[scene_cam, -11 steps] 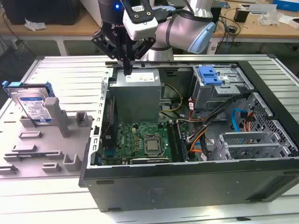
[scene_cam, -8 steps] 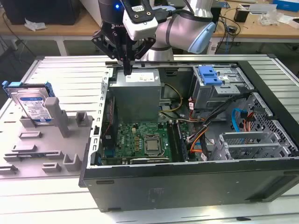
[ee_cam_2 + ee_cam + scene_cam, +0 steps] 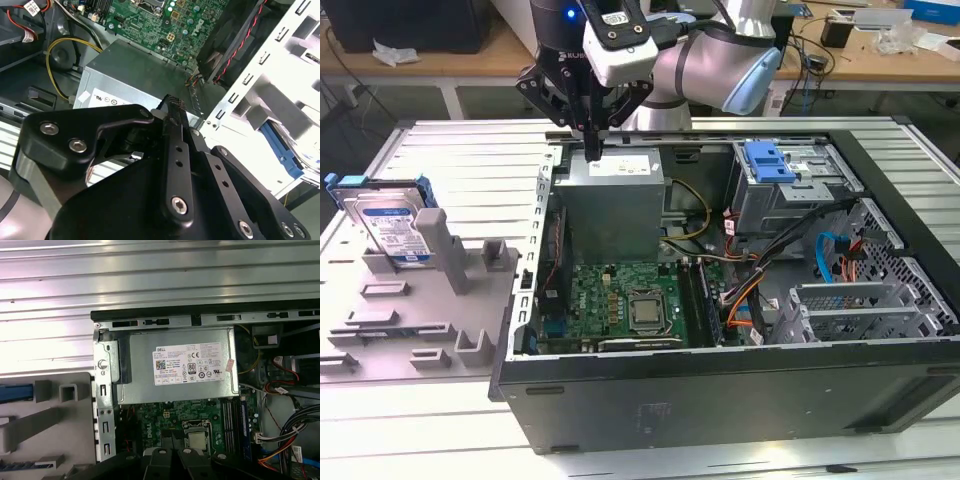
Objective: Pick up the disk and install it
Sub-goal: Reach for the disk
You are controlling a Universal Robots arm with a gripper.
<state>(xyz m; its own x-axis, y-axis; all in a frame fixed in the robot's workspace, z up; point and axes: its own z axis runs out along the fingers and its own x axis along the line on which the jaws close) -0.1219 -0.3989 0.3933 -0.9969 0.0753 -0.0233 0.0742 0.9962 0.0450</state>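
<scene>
Slatted metal tabletop [image 3: 460, 150] carries an open computer case [image 3: 720, 390] and, at the exterior view's left, a grey fixture [image 3: 470, 270]. The disk [image 3: 390, 228] stands upright on edge in that fixture, at the left middle of the frame and well apart from the arm. The gripper [image 3: 592, 148] hangs in the upper middle of the frame, just above the power supply [image 3: 615, 175] inside the case. Its fingers are drawn together with nothing between them.
</scene>
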